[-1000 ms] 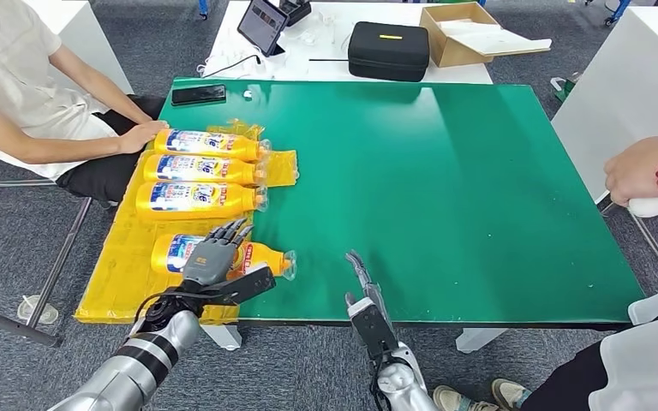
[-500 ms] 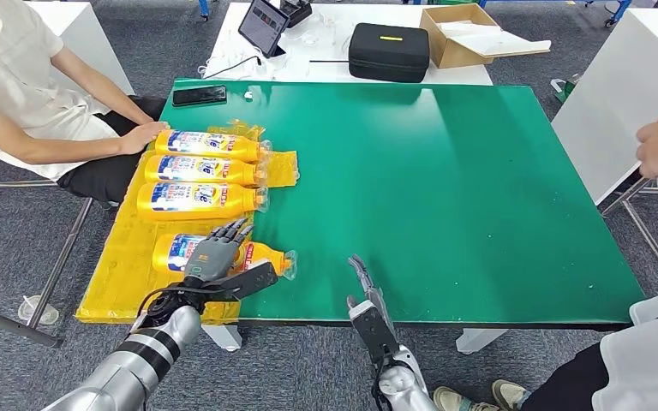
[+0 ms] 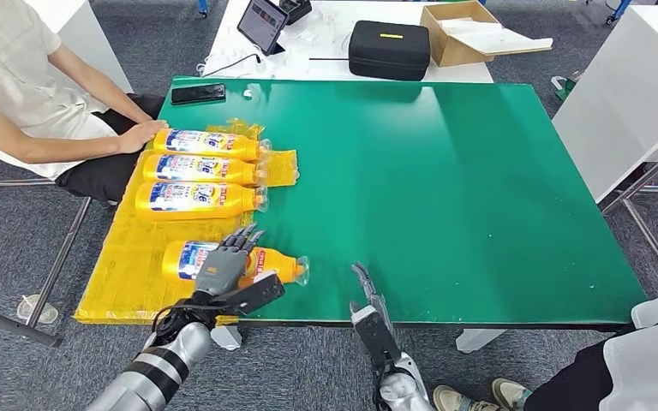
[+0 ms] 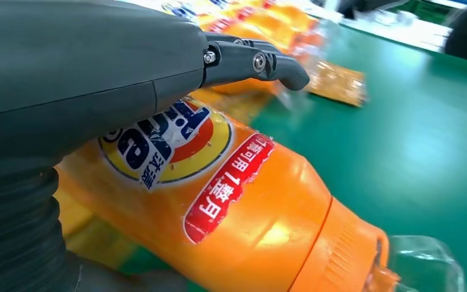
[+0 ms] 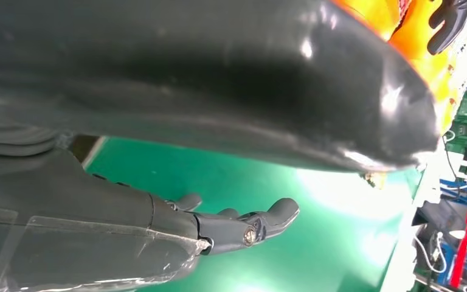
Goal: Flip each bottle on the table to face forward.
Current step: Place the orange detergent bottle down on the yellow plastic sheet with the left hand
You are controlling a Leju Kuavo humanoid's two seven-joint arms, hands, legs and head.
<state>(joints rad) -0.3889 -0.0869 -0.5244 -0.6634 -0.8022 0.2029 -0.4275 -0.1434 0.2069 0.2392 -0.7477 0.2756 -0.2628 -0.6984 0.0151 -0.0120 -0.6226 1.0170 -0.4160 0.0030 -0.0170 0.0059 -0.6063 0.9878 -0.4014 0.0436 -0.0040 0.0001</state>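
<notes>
Head view: left hand (image 3: pixel 220 269) fingers (image 3: pixel 244 241) over bottle (image 3: pixel 272 263)

The head view looks forward and down from high on the robot, taking in the whole green bench (image 3: pixel 445 188) from its near edge to the far side, with both arms coming up from below. The left wrist view sits very close behind the left hand (image 4: pixel 85 91), looking low across the bench along the nearest orange bottle (image 4: pixel 249 213); the head view shares that bottle (image 3: pixel 231 261) and hand (image 3: pixel 223 267). The right wrist view, turned on its side, looks out past the right hand (image 5: pixel 231 228) over the green surface, which the head view also shows around that hand (image 3: pixel 367 295).
</notes>
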